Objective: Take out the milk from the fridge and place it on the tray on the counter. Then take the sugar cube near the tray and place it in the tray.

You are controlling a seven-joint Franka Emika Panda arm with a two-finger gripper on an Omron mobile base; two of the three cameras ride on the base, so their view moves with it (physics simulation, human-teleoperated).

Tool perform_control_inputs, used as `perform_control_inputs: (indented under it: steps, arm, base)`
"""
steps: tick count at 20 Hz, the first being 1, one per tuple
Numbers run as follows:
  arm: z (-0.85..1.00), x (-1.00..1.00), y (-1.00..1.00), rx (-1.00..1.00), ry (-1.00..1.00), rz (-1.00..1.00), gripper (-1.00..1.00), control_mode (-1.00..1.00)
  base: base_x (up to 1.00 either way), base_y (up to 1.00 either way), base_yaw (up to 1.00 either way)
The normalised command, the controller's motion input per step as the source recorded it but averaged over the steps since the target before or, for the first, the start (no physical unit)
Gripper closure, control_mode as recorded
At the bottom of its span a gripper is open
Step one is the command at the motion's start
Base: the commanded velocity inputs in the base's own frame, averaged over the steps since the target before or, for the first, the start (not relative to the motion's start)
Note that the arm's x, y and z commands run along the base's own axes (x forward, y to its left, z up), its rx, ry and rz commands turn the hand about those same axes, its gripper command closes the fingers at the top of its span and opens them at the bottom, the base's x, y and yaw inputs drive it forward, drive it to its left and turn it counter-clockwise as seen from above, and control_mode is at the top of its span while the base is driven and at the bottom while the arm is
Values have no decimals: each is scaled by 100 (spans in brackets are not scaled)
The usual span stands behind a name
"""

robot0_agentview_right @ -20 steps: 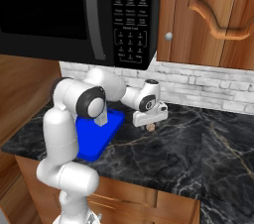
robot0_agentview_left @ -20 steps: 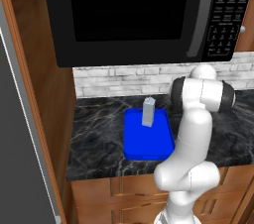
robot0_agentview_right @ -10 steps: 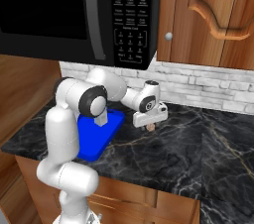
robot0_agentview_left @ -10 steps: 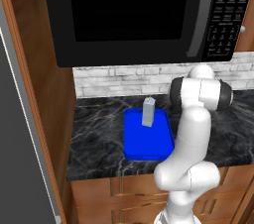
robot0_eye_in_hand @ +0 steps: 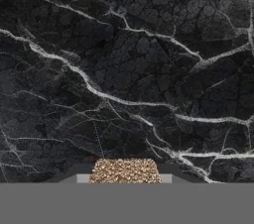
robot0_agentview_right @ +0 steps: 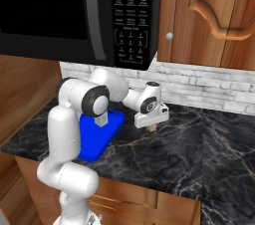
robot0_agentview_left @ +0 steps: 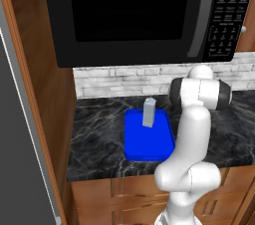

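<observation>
Microwave [robot0_agentview_left: 134,15], black, hangs above the black veined table [robot0_agentview_right: 189,154], with wooden cabinets below and a grey fridge [robot0_agentview_left: 20,134] edge at far left. Tray [robot0_agentview_left: 148,137], bright blue, lies flat on the table with the milk [robot0_agentview_left: 149,112] standing upright in its rear half. Pincer [robot0_agentview_right: 151,125], low over the table just right of the tray, is pressed together on the sugar cube [robot0_eye_in_hand: 124,170], a brown speckled block between its tips.

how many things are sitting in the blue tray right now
1: the milk stands upright toward the back of the tray. The sugar cube is still outside it on the counter, between the shut gripper fingers.
</observation>
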Motion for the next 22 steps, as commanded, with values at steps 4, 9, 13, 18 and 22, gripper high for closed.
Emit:
perform_control_inputs:
  steps: [4,9,13,18,22]
  arm:
    - [0,2,0,0,0,0,100,-100]
    - [0,-23,-28,1,0,-1,100,-100]
    - [4,-77,-40,1,0,-3,100,-100]
    - [25,-85,-36,1,-3,-4,100,-100]
    - [58,-99,-28,5,-12,-1,100,-100]
  base:
    - [0,0,0]
    - [0,0,0]
    - [0,0,0]
    - [0,0,0]
    - [0,0,0]
